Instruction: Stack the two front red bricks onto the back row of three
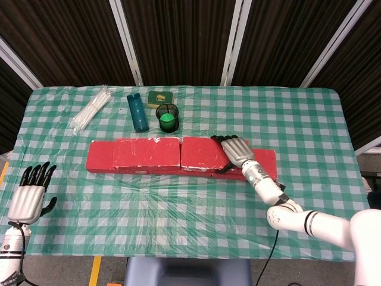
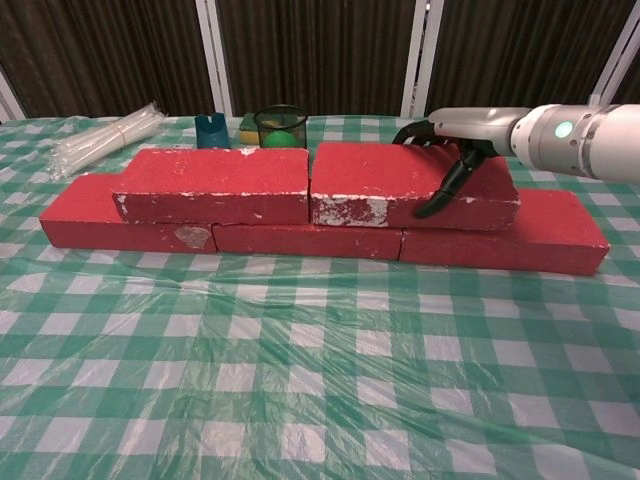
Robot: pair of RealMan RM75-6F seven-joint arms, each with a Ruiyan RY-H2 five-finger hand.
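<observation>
The right hand clamps the right top brick at its 3 o'clock end. It looks heavy, rigid and gritty: hold across its width. The left hand hangs open.

The right hand lies on the right end of the upper right brick, which stands in line with the upper left brick on the red row. The left hand hangs at the surface edge with fingers apart, holding nothing. Behind the bricks stand a blue holder, a mesh cup and a plastic packet.
</observation>
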